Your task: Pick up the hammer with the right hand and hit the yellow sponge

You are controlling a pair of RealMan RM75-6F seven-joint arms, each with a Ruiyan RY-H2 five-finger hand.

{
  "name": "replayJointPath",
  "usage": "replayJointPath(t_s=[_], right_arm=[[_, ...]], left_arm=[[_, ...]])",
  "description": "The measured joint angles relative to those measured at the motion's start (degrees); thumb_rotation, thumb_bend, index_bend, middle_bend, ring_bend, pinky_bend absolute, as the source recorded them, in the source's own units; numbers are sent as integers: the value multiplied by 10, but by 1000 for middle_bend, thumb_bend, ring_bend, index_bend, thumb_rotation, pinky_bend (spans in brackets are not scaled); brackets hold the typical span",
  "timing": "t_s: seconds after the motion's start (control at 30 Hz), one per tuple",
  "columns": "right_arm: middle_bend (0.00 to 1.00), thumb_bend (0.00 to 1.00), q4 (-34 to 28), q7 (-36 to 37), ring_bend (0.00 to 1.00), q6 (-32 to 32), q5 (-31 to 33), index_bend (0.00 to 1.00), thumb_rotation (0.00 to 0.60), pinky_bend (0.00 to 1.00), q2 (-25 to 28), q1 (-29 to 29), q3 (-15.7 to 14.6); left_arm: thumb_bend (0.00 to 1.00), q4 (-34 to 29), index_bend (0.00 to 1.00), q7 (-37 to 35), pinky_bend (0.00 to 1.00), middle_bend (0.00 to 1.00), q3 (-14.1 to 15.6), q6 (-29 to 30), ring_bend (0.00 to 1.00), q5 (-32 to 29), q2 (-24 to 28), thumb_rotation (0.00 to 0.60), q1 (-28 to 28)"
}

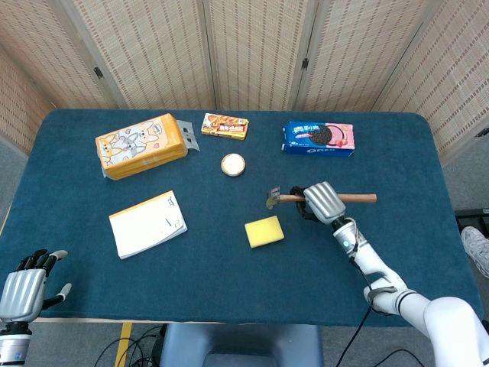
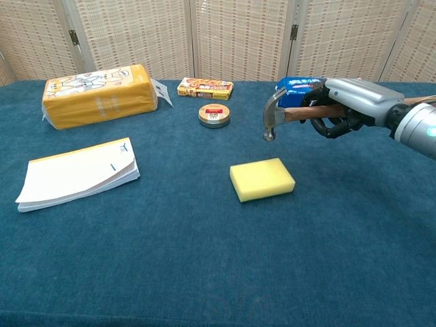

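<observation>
While the left hand [image 1: 21, 294] waits off the near left corner of the dark blue table [image 1: 92, 252], fingers spread and holding nothing, the work sits further right. Using the yellow rectangular foam sponge [image 2: 262, 179] as the landmark: a white notepad [image 2: 76, 172] lies well to its left, a round tin [image 2: 214, 115] stands behind it, and the sponge itself lies flat with nothing touching it. Above and slightly behind its right end hangs the steel-headed, wooden-handled claw hammer [image 2: 276, 114], head down, clear of the foam. To the right of the sponge, the right hand [image 2: 351, 105] is wrapped around the handle close behind the head, the handle's free end sticking out past it.

The hammer looks head-heavy and rigid; gripped this near the head it should be easy to steer but swing weakly. The sponge is likely light and soft, so it will squash, spring back and may skid.
</observation>
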Motion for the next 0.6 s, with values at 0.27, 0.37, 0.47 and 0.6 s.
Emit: replayJointPath(t_s=[0.27, 0.37, 0.47, 0.6], right_arm=[[373, 329, 65, 71, 298, -98, 40, 287, 600, 419, -47, 37, 25], [215, 218, 75, 107, 181, -122, 46, 122, 600, 316, -53, 48, 29], [144, 174, 78, 133, 107, -133, 48, 7, 600, 228, -48, 52, 29], [99, 160, 63, 145, 64, -138, 48, 0, 600, 176, -20, 47, 26]], left_arm=[[289, -9, 295, 7, 268, 362, 0, 3, 207, -1, 6, 600, 1], [290, -11, 303, 10, 268, 363, -1, 5, 207, -3, 10, 600, 3], [290, -12, 304, 11, 268, 364, -3, 8, 207, -7, 12, 600, 5], [290, -11, 304, 8, 268, 364, -4, 9, 207, -8, 13, 600, 5]])
